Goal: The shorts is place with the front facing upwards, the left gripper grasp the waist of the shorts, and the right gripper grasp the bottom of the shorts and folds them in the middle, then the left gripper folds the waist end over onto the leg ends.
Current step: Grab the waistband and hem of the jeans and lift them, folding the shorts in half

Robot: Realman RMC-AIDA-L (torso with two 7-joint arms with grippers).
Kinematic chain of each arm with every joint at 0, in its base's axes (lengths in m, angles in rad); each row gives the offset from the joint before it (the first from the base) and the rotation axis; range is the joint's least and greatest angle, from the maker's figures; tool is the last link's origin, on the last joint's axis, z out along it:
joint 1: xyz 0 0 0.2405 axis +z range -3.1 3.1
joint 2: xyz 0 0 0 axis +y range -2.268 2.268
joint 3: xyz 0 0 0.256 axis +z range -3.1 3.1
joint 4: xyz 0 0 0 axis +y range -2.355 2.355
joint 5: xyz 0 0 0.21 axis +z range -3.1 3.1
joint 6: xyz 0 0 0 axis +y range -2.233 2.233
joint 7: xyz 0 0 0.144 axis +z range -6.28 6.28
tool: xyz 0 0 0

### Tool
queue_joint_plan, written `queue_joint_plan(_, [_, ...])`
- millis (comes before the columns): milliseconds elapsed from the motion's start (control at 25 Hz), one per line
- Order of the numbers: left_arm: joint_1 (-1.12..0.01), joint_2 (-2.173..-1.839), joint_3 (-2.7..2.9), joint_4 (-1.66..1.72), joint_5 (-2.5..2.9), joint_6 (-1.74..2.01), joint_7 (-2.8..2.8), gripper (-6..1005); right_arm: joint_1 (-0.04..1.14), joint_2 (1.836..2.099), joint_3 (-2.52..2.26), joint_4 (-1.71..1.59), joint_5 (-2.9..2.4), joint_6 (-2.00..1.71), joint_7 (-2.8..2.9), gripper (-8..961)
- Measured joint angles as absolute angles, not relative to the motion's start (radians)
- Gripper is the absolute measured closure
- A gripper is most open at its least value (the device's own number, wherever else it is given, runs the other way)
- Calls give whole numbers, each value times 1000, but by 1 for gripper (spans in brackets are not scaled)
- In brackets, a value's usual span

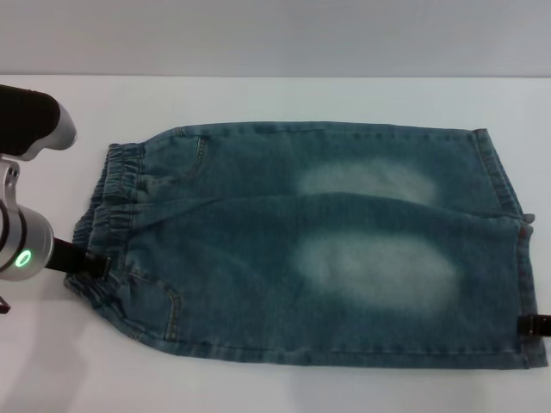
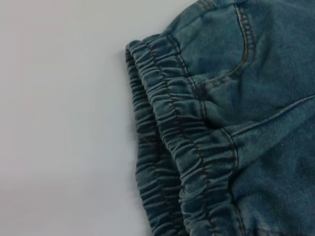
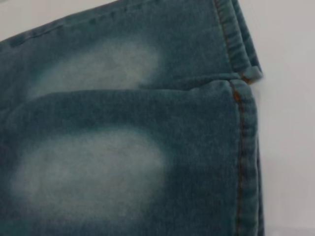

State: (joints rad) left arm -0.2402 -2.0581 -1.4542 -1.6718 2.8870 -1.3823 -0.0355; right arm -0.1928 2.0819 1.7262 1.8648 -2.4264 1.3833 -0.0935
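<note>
The blue denim shorts [image 1: 258,232] lie flat on the white table, with two pale faded patches facing up. The gathered waist of the shorts [image 1: 108,215] points left and crosses the middle of the left wrist view [image 2: 187,147]. The bottom of the shorts [image 1: 508,241], two straight stitched leg ends, points right and shows close up in the right wrist view [image 3: 243,147]. My left gripper [image 1: 86,261], on the arm with the green light, reaches the near part of the waistband. Only a black tip of my right gripper [image 1: 535,327] shows, at the near corner of the hem.
The white table [image 1: 275,103] surrounds the shorts, with bare surface behind them and a narrow strip in front. A black part of the left arm [image 1: 26,112] hangs over the table's far left. A pocket seam [image 2: 246,49] runs next to the waistband.
</note>
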Motion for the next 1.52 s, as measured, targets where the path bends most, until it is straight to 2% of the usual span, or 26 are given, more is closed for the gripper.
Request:
queue_joint_plan(1200, [-255, -2060, -1451, -1654, 2887, -1374, -37, 979, -176, 2077, 1674, 1797, -2429, 1350, -108, 165])
queue_joint_plan(1400, [-254, -2059, -1449, -1652, 2887, -1375, -35, 979, -170, 2075, 1672, 1789, -2431, 1359, -134, 232])
queue_joint_plan(1520, [-253, -2059, -1449, -1649, 2886, -1374, -35, 979, -168, 2075, 1672, 1786, -2431, 1358, -140, 325])
